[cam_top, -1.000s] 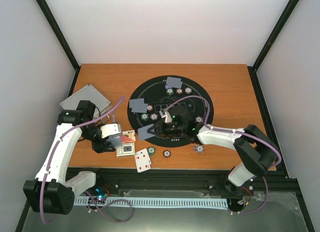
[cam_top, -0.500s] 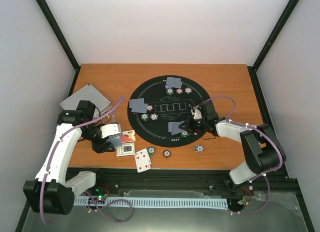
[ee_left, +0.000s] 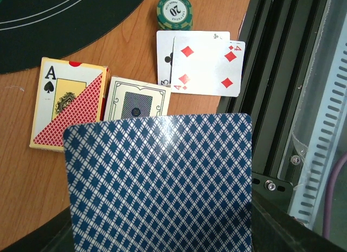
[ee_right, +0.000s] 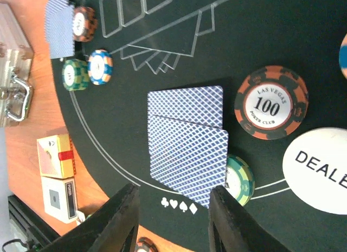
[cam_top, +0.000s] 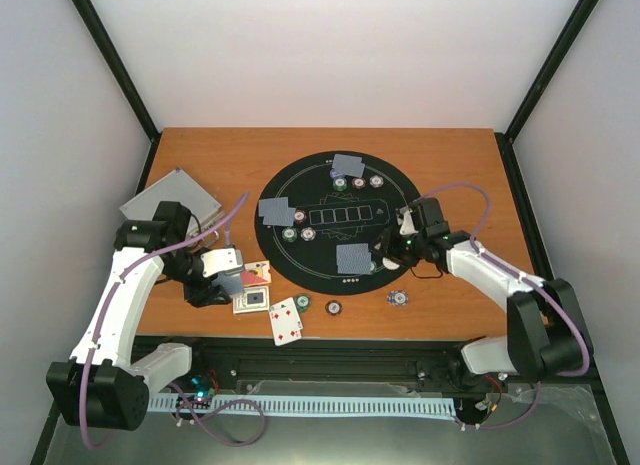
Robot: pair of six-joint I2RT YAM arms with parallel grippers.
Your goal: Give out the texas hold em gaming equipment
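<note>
My left gripper [cam_top: 222, 277] hovers over the wood left of the black mat, shut on blue-checked playing cards [ee_left: 160, 181] that hide its fingers in the left wrist view. My right gripper [ee_right: 173, 219] is open and empty just above the mat's near part, right of two overlapping face-down cards [ee_right: 187, 143], which also show in the top view [cam_top: 353, 258]. Next to these cards lie a brown 100 chip [ee_right: 271, 103], a green chip [ee_right: 239, 179] and the white dealer button [ee_right: 320, 170]. Two more card pairs [cam_top: 348, 165] [cam_top: 274, 211] lie on the mat with chips beside them.
A card box [ee_left: 68, 105], a white card [ee_left: 136, 103] box, face-up cards [ee_left: 206, 68] and a green 20 chip [ee_left: 174, 11] lie on the wood near the front edge. Loose chips [cam_top: 332, 308] [cam_top: 399, 298] sit below the mat. The silver case [cam_top: 170, 198] stands far left.
My right gripper carried a card rightward across the mat's near part, let it go beside another card, and drew back to the right. The left arm has not moved.
</note>
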